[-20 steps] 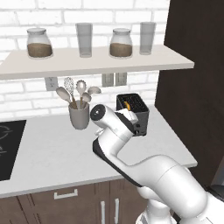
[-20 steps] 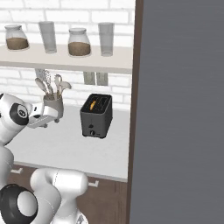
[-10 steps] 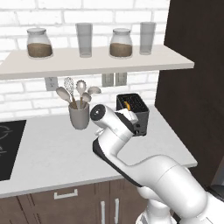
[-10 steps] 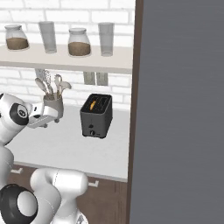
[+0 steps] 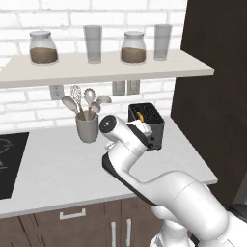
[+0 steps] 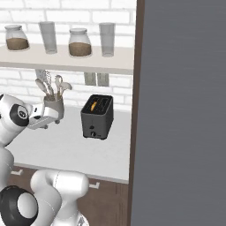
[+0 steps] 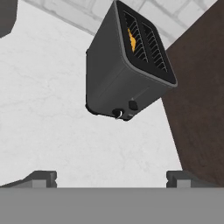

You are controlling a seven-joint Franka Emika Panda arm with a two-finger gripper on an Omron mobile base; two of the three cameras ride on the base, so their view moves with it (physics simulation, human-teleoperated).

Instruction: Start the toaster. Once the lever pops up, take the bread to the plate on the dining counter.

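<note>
The dark grey toaster (image 7: 118, 74) stands on the white worktop (image 7: 48, 109) beside a dark brown cabinet side. In the base views the toaster (image 6: 97, 117) (image 5: 153, 126) sits near the back wall. An orange-edged slice of bread (image 7: 131, 38) sits down in one slot, and the bread (image 6: 93, 106) is also seen from above. The small dark lever (image 7: 133, 105) is on the narrow front face, above a round knob (image 7: 118, 113). My gripper (image 7: 111, 179) is open, empty and well short of the toaster, facing its front. The plate and the dining counter are out of view.
A grey utensil cup (image 5: 87, 128) with spoons and a whisk stands left of the toaster. A shelf (image 5: 96, 65) above carries jars and glasses. A black cooktop (image 5: 9, 164) lies at the far left. A tall dark cabinet (image 5: 212, 96) bounds the right.
</note>
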